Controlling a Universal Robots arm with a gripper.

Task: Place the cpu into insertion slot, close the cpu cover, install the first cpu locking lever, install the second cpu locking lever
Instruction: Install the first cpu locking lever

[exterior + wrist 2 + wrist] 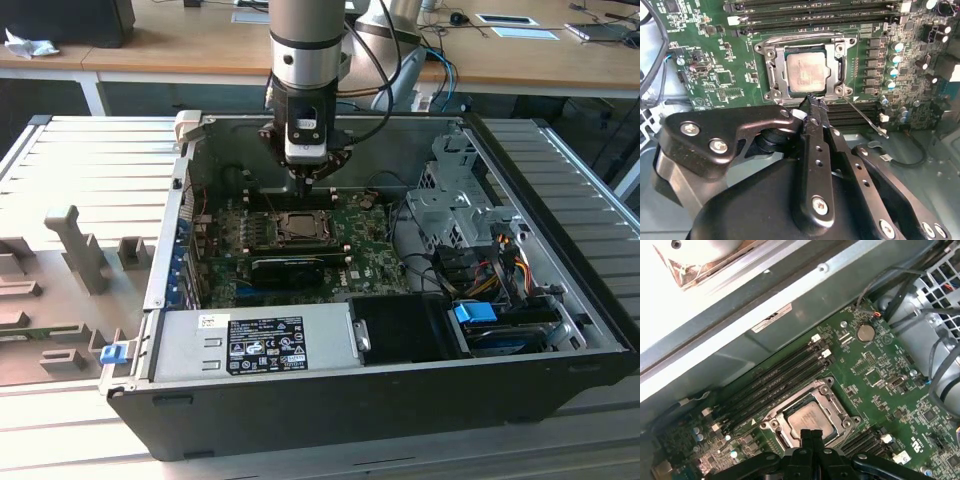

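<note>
Jaws closed tip to tip, gripping nothing, tips at edge of socket (pixel 768 51), near base of thin lever (pixel 865 117) sticking out at slant. Chip (pixel 807 72) lies flat in socket, cover (pixel 780 75) down around it. Computer case (pixel 400 400) on worktop (pixel 60 150).

The arm (pixel 305 40) is a silver-grey round tube ringed by a dark band, with black cables (pixel 398 55) looping off it. Under it hangs a black wrist block (pixel 303 110) with a pale front. The gripper (pixel 812 100) is matte black: flat linked bars, small holes and silver screws (pixel 819 204), narrowing to slim fingers (pixel 806 436).
</note>
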